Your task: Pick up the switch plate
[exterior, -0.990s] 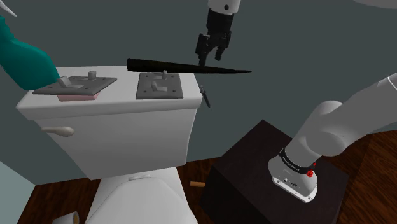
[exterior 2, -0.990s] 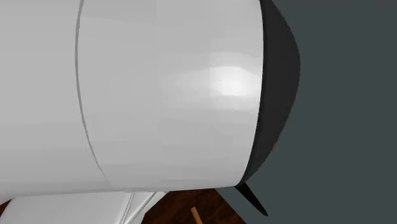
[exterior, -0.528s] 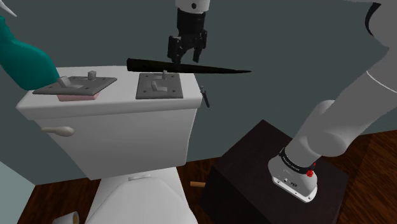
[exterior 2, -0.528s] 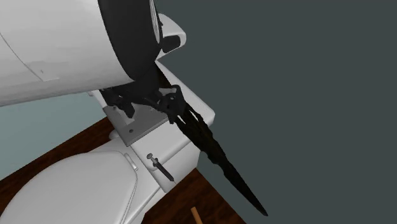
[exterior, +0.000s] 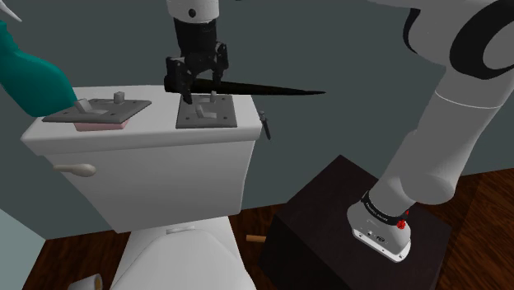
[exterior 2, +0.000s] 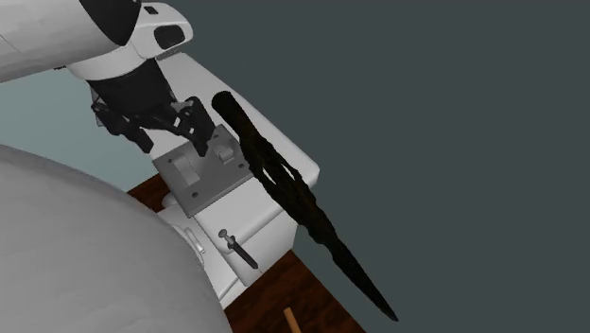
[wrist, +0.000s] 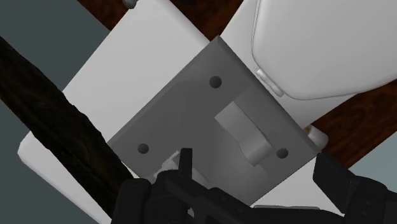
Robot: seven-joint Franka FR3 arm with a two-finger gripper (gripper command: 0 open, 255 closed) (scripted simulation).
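Note:
A grey switch plate (exterior: pixel 207 111) with a raised toggle lies flat on the white toilet tank lid (exterior: pixel 148 136), near the lid's end on the shoulder view's right. My gripper (exterior: pixel 200 87) hangs open just above it, fingers pointing down and touching nothing. The second exterior view shows the gripper (exterior 2: pixel 170 132) over the plate's (exterior 2: pixel 203 178) far part. In the wrist view the plate (wrist: pixel 203 108) lies under the spread fingertips (wrist: pixel 184 164), with its toggle (wrist: pixel 245 135) between them. A second grey switch plate (exterior: pixel 97 109) rests on a pink pad further along the lid.
A long black tapering spike (exterior: pixel 247 86) lies along the tank's back edge, right behind the gripper, and juts past the lid's end. A dark screw (exterior: pixel 265 123) sits at the lid's corner. A teal object (exterior: pixel 29 74) stands at the far left. The toilet seat (exterior: pixel 181 255) is below.
The arm has swung toward the shoulder view's left, carrying the gripper from beyond the lid's end to over the switch plate and a little lower. The fingers stayed open.

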